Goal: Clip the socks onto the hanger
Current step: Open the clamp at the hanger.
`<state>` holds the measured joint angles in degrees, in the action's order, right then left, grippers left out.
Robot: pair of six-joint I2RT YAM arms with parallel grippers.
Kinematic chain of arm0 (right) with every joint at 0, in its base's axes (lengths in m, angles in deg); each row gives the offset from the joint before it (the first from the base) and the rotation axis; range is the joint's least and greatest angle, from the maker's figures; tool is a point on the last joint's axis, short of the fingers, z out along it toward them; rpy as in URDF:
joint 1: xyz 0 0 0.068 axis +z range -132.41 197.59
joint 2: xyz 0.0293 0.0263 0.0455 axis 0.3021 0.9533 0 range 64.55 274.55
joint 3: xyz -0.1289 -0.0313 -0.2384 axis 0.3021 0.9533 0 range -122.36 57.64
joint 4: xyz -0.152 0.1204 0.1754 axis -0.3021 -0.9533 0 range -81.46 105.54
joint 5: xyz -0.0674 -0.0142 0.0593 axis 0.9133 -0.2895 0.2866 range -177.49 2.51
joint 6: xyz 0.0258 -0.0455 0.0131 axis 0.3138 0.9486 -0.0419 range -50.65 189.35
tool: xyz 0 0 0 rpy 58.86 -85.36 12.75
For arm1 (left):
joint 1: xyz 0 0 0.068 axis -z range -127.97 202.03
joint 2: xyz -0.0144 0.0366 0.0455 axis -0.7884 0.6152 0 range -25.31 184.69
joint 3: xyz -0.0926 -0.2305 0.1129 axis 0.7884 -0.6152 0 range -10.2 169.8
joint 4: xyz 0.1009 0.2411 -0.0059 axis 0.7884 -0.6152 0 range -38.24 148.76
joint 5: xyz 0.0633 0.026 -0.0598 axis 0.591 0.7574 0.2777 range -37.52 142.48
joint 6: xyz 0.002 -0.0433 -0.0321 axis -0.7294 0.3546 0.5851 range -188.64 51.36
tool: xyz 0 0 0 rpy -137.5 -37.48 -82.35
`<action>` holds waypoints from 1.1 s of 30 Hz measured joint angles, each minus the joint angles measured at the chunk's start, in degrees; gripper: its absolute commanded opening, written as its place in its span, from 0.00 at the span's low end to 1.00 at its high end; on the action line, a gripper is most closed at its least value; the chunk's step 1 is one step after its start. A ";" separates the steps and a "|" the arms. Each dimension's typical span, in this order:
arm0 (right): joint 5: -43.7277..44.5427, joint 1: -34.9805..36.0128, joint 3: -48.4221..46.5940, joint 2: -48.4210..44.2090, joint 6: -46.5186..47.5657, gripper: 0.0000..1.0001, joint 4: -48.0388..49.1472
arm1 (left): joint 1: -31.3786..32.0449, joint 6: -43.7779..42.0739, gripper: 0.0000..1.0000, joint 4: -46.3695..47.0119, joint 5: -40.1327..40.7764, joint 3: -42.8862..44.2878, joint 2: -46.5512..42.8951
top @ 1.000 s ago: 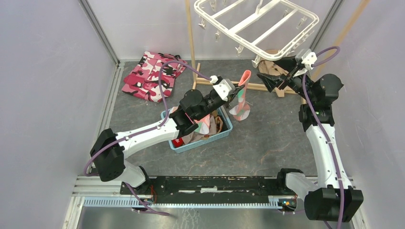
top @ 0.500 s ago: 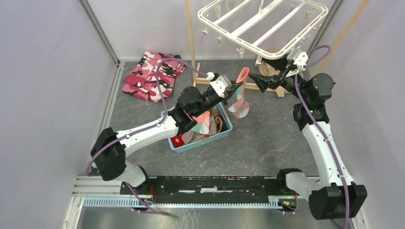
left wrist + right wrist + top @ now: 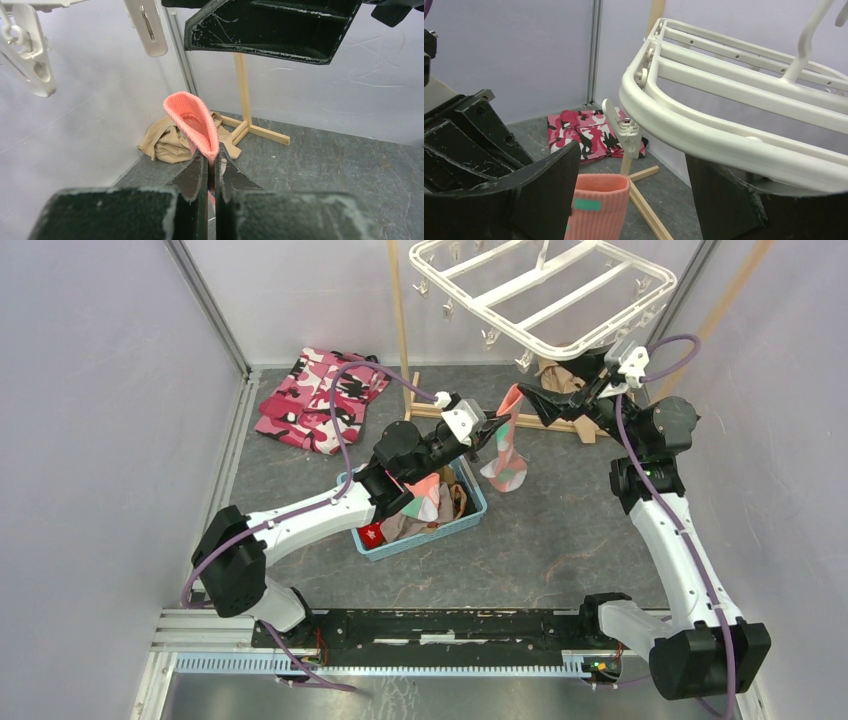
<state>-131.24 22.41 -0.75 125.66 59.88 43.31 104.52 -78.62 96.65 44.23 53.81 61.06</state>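
Note:
My left gripper is shut on a salmon-pink sock with teal and white patches, holding it up by the cuff so it hangs above the floor. The white hanger hangs above and behind, its clip pegs dangling from the rim. My right gripper is open and empty, just right of the sock's cuff and under the hanger's near rim. More socks lie in the blue basket under my left arm.
A pink camouflage garment lies at the back left. A thin wooden pole stand rises behind the sock, its feet on the floor. A tan cloth lies at the back right. Walls close in on both sides.
My right gripper has moved left toward the sock's cuff, and the hanger has swung a little. My left gripper has held the sock in place.

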 measured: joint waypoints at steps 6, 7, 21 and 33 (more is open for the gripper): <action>0.85 1.75 0.00 0.74 -0.81 0.79 1.75 | -0.02 0.04 0.02 0.00 -0.31 0.00 0.00; 0.98 1.97 0.00 0.79 -0.96 0.79 1.88 | -0.02 0.04 0.02 0.02 -0.35 0.00 0.00; 4.50 4.55 0.31 0.57 -1.64 0.75 2.05 | -0.02 0.09 0.02 0.11 -0.92 0.00 0.74; 10.56 8.26 1.62 -1.92 5.14 0.84 -0.46 | -0.04 0.26 0.02 0.37 -0.92 0.00 1.22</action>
<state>-120.68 30.67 0.86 123.73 65.01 42.85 104.48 -78.35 97.02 43.31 53.81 62.28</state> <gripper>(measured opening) 0.825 0.051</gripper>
